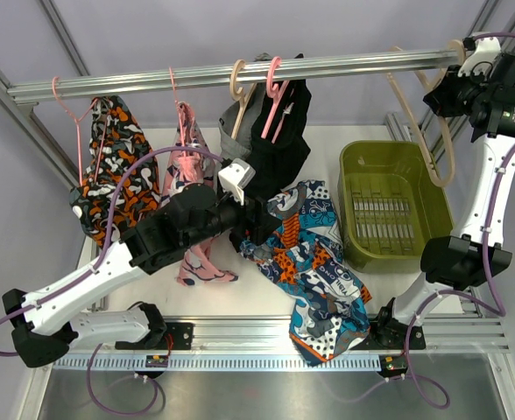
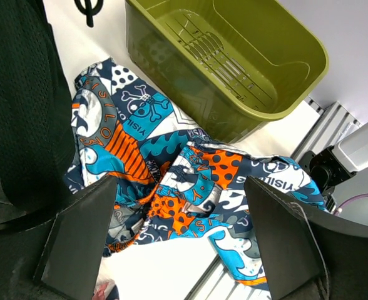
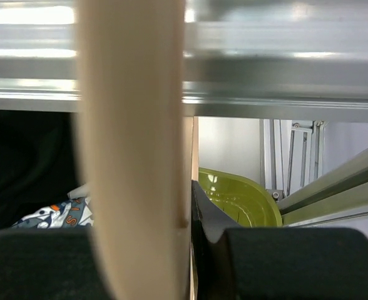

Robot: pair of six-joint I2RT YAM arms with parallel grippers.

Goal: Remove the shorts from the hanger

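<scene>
The left arm reaches from its base at the near left corner up and across to the middle of the table (image 1: 363, 293), forearm slanting, wrist turned down. The left gripper (image 2: 181, 194) hangs with its jaws spread wide and nothing between them; the wrist view looks past both fingers (image 2: 77, 240) onto the blue-orange-white shorts (image 1: 314, 271) below. That pair is off its hanger and lies crumpled on the table, from the middle down over the near edge onto the frame rail, one fold just beside the near left wall of the green basket (image 1: 352, 206)

The right arm stands tall at the right edge, elbow low, forearm raised to the rail (image 1: 152, 80). The right gripper (image 1: 450, 86) is closed on the beige hanger (image 3: 131, 156), which hooks over the rail and carries no cloth where it shows

The basket sits toward the far right corner, its slotted floor in plain sight

The black shorts (image 1: 284, 144) hang at mid rail on a pink hanger (image 1: 275, 83); the grey shorts (image 1: 233, 122) hang just left of them, partly behind
</scene>
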